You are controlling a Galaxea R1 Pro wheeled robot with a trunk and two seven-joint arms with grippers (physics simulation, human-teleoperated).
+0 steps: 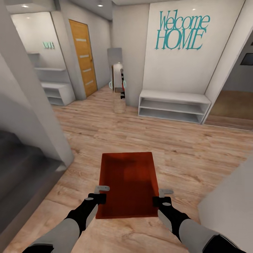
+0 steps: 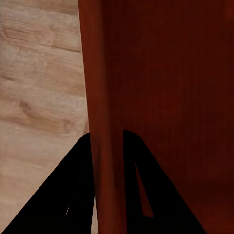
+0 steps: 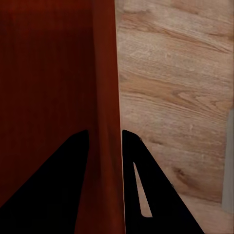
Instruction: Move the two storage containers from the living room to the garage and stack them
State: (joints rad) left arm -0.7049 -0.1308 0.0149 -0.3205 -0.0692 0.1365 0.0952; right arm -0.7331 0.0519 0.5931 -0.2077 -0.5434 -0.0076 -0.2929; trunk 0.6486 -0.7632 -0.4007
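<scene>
- Left gripper (image 1: 102, 194) and right gripper (image 1: 161, 197) sat nearest the head camera, each clamped on a side wall of one storage container (image 1: 128, 182).
- Wrist views confirmed it — left fingers (image 2: 73, 195) straddled the left wall, one inside, one outside; right fingers (image 3: 146, 190) did the same on the right wall.
- Container hung between the two grippers, open side up, above the wood-plank floor (image 1: 196, 151), not resting on it.
- Looked empty, so probably light; the thin straight walls seemed stiff but likely slick — a two-sided pinch near the close end suited it.
- Honey-wood door (image 1: 83, 56) stood well ahead and left of the grippers.
</scene>
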